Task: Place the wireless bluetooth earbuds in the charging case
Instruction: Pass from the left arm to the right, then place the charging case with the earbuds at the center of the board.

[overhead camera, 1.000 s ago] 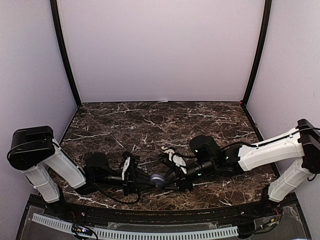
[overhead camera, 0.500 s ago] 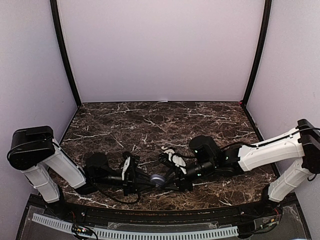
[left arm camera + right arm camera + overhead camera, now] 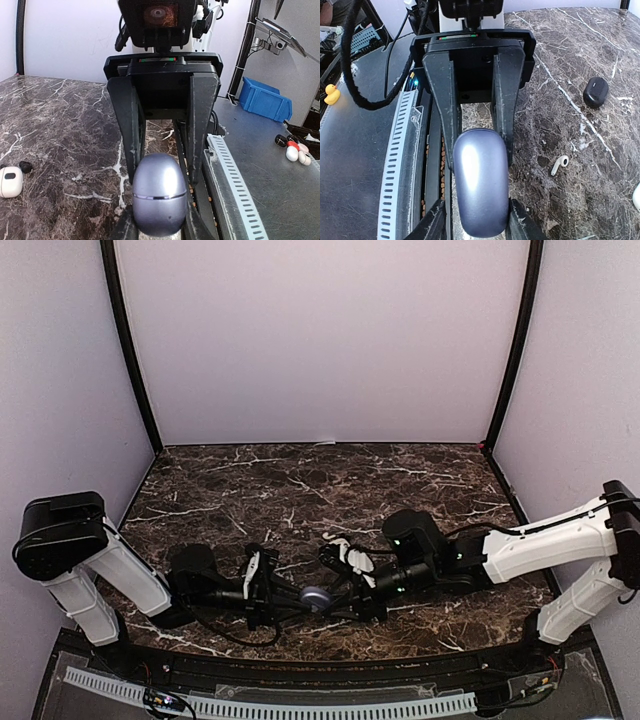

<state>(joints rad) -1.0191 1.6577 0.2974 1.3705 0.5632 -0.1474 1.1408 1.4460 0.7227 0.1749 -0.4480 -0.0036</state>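
- Desk [image 3: 300,480]: dark marbled top. Both arms reach low across its near edge and meet tip to tip in the middle.
- Left pincer [image 3: 158,225]: clamped on the near end of the charging case [image 3: 159,200], one finger on each side.
- Right pincer [image 3: 477,210]: likewise clamped on the same charging case from the opposite end. Each wrist view shows the other arm's fingers running along both flanks of the shell.
- Charging case: a lilac-grey oval held between the two arms just above the desk. The lid is down, and its seam shows as a thin band around the shell.
  - Judged to be a hard, light shell, glossy and rounded, so likely to squirt out under a squeeze.
  - Best held across the broad flanks below the seam, leaving the lid half free to hinge.
- White case [image 3: 10,181] and dark case [image 3: 595,91]: two other cases lie on the desk, well apart from the held one.
- White earbud [image 3: 560,164]: stemmed, lying flat on the desk near the right arm.
  - Judged featherweight, smooth and prone to rolling. Pinch it across the stem, gently.
- Dark earbud [image 3: 25,166]: just beside the white case.
  - A small, stemless pebble. Take it across its widest part, as it may skid away.
- No earbud is in the held charging case yet.
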